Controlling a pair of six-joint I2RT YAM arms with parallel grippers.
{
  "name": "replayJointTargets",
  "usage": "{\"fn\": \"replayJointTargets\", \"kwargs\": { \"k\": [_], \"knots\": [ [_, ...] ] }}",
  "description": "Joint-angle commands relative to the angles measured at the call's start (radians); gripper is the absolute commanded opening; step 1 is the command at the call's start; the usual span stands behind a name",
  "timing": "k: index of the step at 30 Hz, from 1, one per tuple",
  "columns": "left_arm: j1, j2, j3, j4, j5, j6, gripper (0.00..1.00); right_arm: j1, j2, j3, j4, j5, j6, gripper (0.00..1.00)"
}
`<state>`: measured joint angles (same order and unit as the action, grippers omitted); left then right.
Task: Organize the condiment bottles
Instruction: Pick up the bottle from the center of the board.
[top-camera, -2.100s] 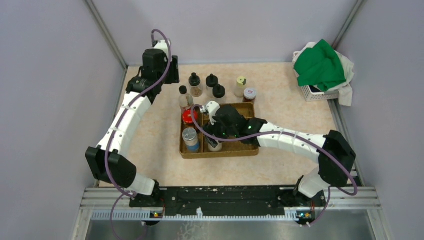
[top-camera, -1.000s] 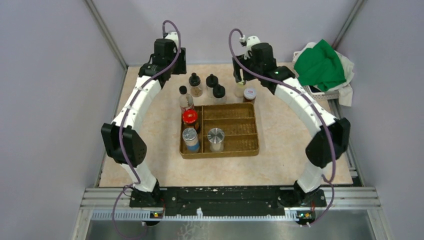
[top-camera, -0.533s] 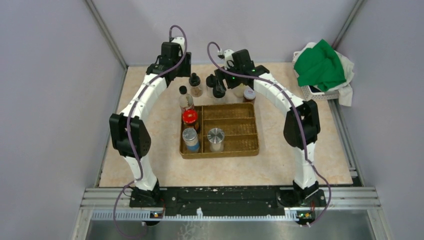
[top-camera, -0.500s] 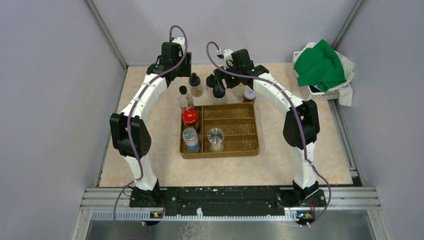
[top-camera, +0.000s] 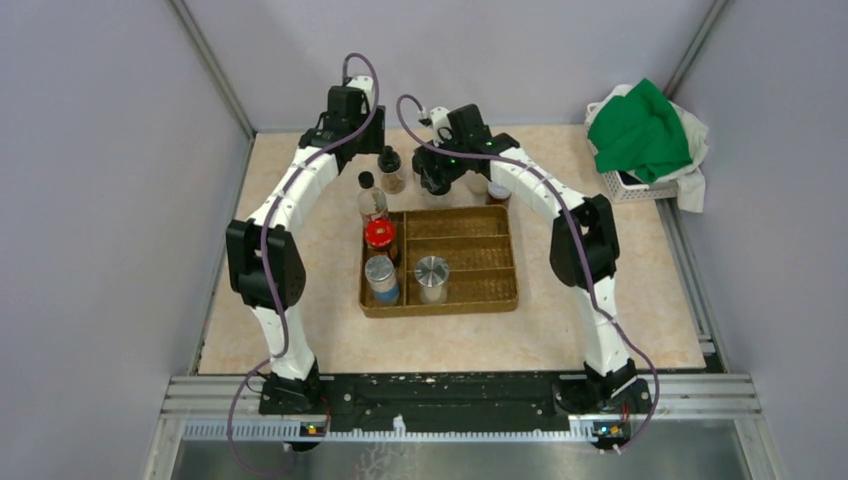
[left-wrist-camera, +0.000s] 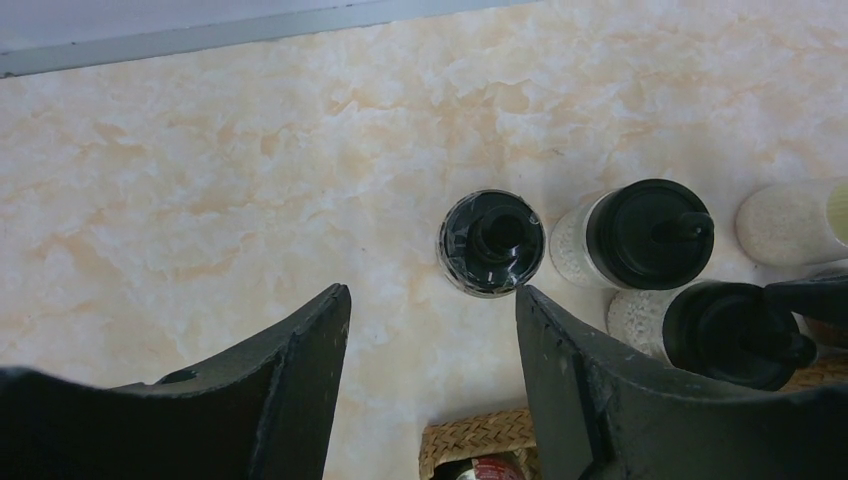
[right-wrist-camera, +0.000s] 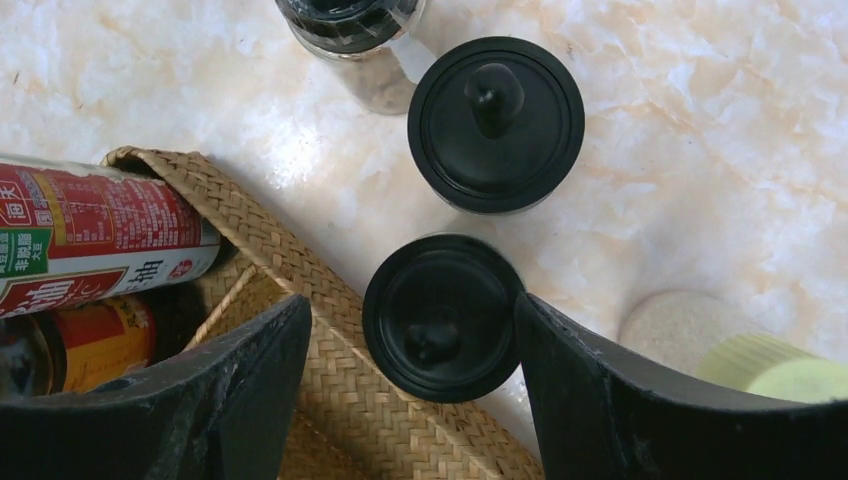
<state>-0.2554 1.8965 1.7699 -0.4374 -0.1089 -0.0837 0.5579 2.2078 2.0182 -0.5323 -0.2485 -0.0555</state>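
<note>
**A:** Which step is in hand here?

**B:** I judge it is the pick-up of the black-lidded jar (right-wrist-camera: 440, 318). It stands on the bench (top-camera: 300, 300), just beyond the far rim of the woven divided tray (right-wrist-camera: 340, 415). The right gripper (right-wrist-camera: 412, 300) is spread wide and straddles this jar from above. It pinches nothing.

**A:** Is it well centred?

**B:** Not quite. The finger away from the tray seems to touch the lid's edge, while the finger at the tray side leaves a gap and hangs over the rim. I would first shift the gripper slightly away from the tray. Then I would descend until the pads face the glass below the lid, and only then close, gently.

**A:** Why gently?

**B:** The neighbour jar (right-wrist-camera: 497, 125) stands just beside it, farther from the tray. A push can tip one against the other, so the lift should go straight up before turning toward the tray.

**A:** And the other arm?

**B:** The left gripper (left-wrist-camera: 430, 300) is also spread and empty, above the bench beyond the tray's far left corner. A black-capped shaker (left-wrist-camera: 492, 243) lies ahead of its fingertips, a little off their middle line. Both arms are near each other here, so I think one should wait.

**A:** Where does the jar go?

**B:** Probably into the tray, where the red-lidded jar (top-camera: 379, 235) already stands.
</note>
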Motion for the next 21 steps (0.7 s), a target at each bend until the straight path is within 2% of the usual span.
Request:
{"fn": "replayJointTargets", "kwargs": {
  "k": [1,9,21],
  "knots": [
    [0.005,0.0,0.002,0.065,0.005,-0.001,0.68,0.017,0.023,0.052,-0.004,0.034,-0.009,0.74],
    [0.006,0.01,-0.008,0.08,0.007,-0.001,0.67,0.021,0.056,0.079,-0.023,0.105,-0.012,0.74],
    [0.006,0.013,-0.029,0.099,0.019,-0.009,0.67,0.029,-0.045,-0.067,0.091,0.131,-0.022,0.75]
  ]
}}
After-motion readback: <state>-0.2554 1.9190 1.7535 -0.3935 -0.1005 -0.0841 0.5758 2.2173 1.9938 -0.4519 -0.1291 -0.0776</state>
